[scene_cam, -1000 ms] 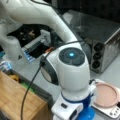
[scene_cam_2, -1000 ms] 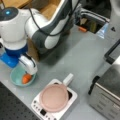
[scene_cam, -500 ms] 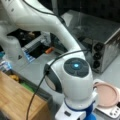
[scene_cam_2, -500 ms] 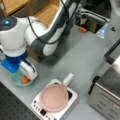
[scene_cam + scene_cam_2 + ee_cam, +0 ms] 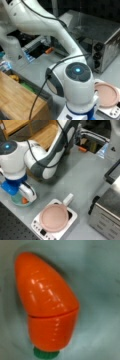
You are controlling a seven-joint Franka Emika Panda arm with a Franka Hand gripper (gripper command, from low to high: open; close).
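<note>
Pincer (image 5: 24, 195) hangs over carrot (image 5: 47, 305) in teal bowl (image 5: 15, 200); grip unclear. Cooker with pink pan (image 5: 53, 217) nearby.

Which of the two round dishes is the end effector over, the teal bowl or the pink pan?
The teal bowl holding the orange toy carrot; the end effector sits over it. The pink pan rests apart on the white cooker.

You have open table (image 5: 82, 177) between the arm and the oven (image 5: 110, 212). The cooker (image 5: 55, 221) with its pink pan (image 5: 53, 217) stands apart from the bowl (image 5: 18, 201), with open table between them.
</note>
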